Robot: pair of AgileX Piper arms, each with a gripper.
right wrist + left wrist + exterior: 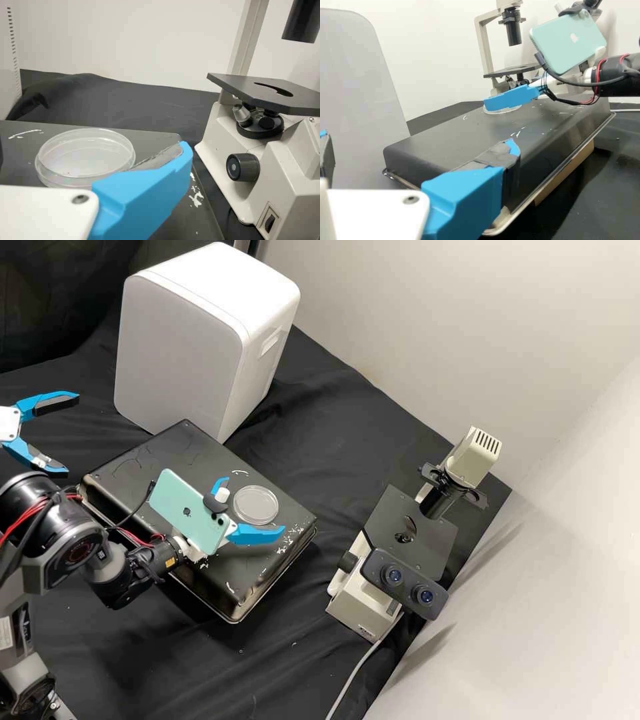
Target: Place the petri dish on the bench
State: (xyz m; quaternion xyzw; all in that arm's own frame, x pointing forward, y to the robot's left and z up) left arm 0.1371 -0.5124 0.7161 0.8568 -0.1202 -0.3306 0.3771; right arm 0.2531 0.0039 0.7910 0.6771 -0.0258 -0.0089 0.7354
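White box point(200, 333), upturned black tray point(187, 450) and microscope point(400, 560) on a surface point(347, 427) draped in black cloth point(287, 653).
The tall white box, round-cornered with a recessed side grip, stands at the surface's far left corner. Just in front of it, near the middle, the flat tray lies bottom up, glossy and flecked with white scuffs, and a tan block point(565, 172) shows under its edge. Well apart from it, at the right edge, the beige microscope carries a black stage point(407, 520), dark twin eyepieces point(405, 583) and a pale ribbed housing point(475, 455) on top. A grey cable point(360, 673) runs from its base toward the near edge. The cloth is creased, and a plain pale wall point(467, 320) rises behind.
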